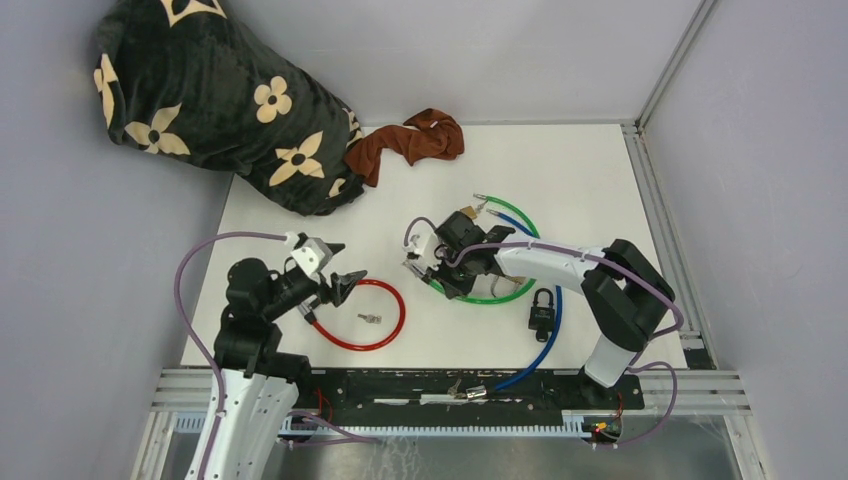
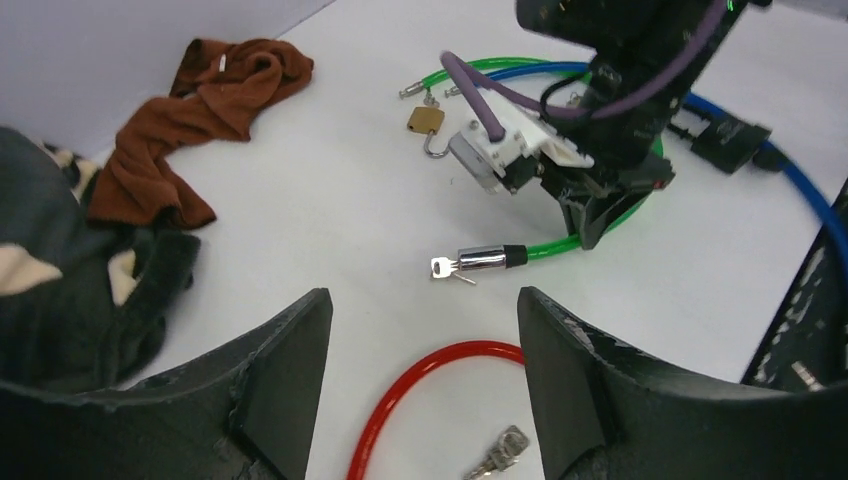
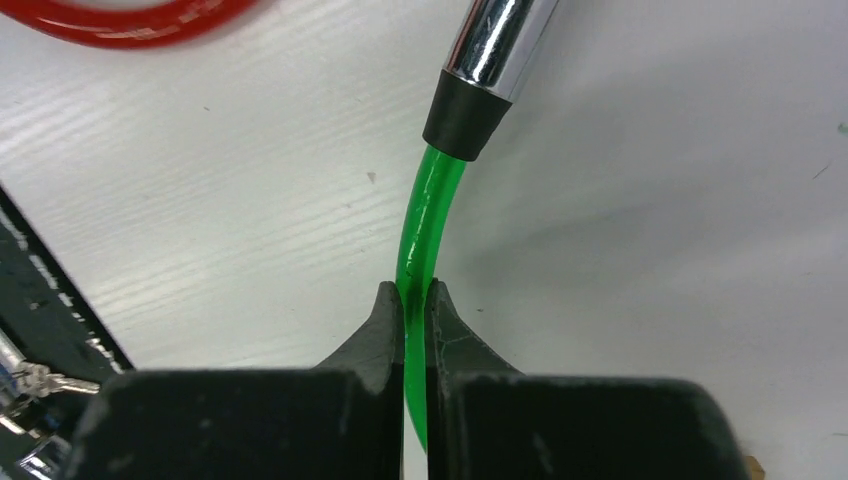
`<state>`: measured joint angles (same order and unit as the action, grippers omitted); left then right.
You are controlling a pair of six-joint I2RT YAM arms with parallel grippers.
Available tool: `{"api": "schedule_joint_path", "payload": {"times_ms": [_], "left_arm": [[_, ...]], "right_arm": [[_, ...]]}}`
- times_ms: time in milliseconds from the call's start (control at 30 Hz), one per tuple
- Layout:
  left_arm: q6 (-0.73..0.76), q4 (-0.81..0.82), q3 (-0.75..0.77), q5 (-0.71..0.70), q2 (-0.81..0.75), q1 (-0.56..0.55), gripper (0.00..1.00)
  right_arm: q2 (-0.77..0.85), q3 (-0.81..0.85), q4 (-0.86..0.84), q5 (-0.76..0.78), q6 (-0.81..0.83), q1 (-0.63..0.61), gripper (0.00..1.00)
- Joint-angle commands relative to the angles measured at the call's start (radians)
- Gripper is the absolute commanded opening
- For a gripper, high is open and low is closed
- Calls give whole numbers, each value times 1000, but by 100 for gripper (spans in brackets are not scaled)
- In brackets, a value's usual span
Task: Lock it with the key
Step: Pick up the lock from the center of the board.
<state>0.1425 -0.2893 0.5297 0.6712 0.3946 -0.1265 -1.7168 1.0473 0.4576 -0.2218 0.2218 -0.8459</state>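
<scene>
Right gripper was found closed on the green cable, which was pinched between both fingertips a short way behind its black collar. Directly ahead of the jaws, the cable was seen to end in a chrome lock barrel lying on the white counter. A key was noted at the far end of that barrel, touching it; whether it was fully seated could not be determined. An arc of red cable was recorded farther ahead and to the left, apart from the barrel.

Left gripper was found open, its jaws standing well apart with nothing held between them. The red cable was observed just ahead of it, curving through the gap between the two fingers in the wrist view. A loose bunch of keys was noted on the counter inside the red loop, near this gripper's right finger and untouched. The keyed barrel was located ahead of the open jaws, between the two grippers.

Beyond the right gripper, a brass padlock was recorded on the counter. A black padlock was seen just beside a blue cable, behind that gripper. A brown cloth and a dark flowered blanket were noted well apart from both grippers.
</scene>
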Motion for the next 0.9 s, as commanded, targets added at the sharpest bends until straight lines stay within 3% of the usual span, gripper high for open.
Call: {"api": "schedule_joint_path", "payload": {"times_ms": [0, 133, 300, 467, 633, 733, 867], "left_arm": [[465, -50, 22, 117, 34, -22, 75], [802, -151, 58, 133, 138, -115, 78], [1128, -192, 57, -55, 216, -435, 84], [1252, -59, 14, -203, 330, -659, 87], [1368, 177, -73, -315, 439, -687, 85], [1363, 344, -111, -365, 485, -687, 81], [1366, 397, -128, -411, 514, -688, 75]], "right_arm": [[53, 138, 91, -129, 73, 1, 0], [76, 192, 159, -237, 96, 0, 0], [60, 273, 200, -317, 62, 1, 0], [43, 356, 213, -366, 27, 1, 0], [72, 348, 193, -412, 12, 1, 0], [93, 332, 190, -410, 13, 0, 0], [119, 305, 184, -433, 19, 1, 0]]}}
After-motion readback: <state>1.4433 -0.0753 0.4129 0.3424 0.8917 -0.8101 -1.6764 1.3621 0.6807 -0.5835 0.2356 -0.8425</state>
